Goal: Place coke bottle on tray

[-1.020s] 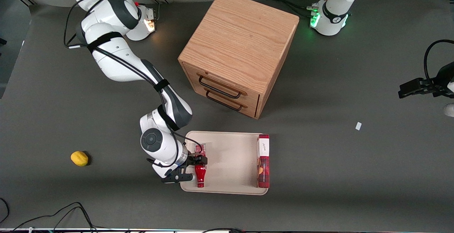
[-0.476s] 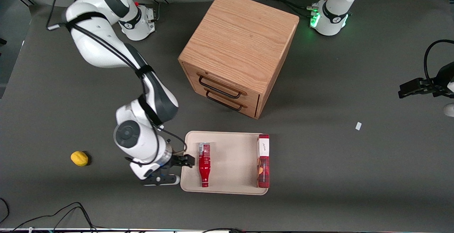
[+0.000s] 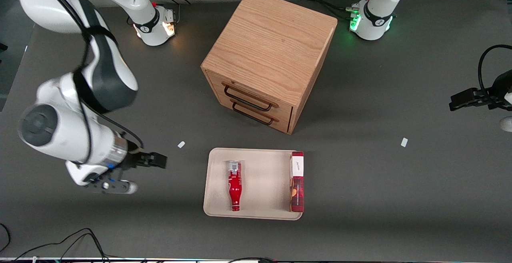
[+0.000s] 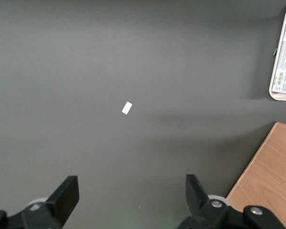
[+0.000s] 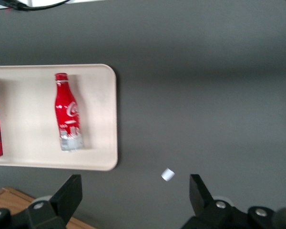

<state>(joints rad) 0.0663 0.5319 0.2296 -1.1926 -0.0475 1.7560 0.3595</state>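
The coke bottle (image 3: 235,188) is lying flat on its side on the beige tray (image 3: 262,212), silvery base pointing toward the wooden drawer cabinet (image 3: 269,61) and red cap pointing toward the front camera, so lengthwise it runs 12 to 6 o'clock in the front view. It sits in the part of the tray closest to the working arm's end of the table, not touching the rim as far as I can tell. A red rectangular box with a white label (image 3: 297,181) lies along the tray's edge toward the parked arm's end, parallel to the bottle with a bare strip of tray between them. The cabinet sits farther from the front camera than the tray, roughly at the tray's 12 o'clock, with two dark handles (image 3: 247,99) on its drawer fronts, both drawers closed. The gripper (image 3: 136,173) is well apart from the tray toward the working arm's end, above bare dark table (image 3: 360,183), holding nothing; in the right wrist view its fingers (image 5: 69,195) are spread wide with only tabletop between them. That same view shows the bottle (image 5: 68,112) on the tray (image 5: 109,119), with a small white scrap (image 5: 168,175) on the table near the tray's corner. Another white scrap (image 3: 404,142) lies toward the parked arm's end.
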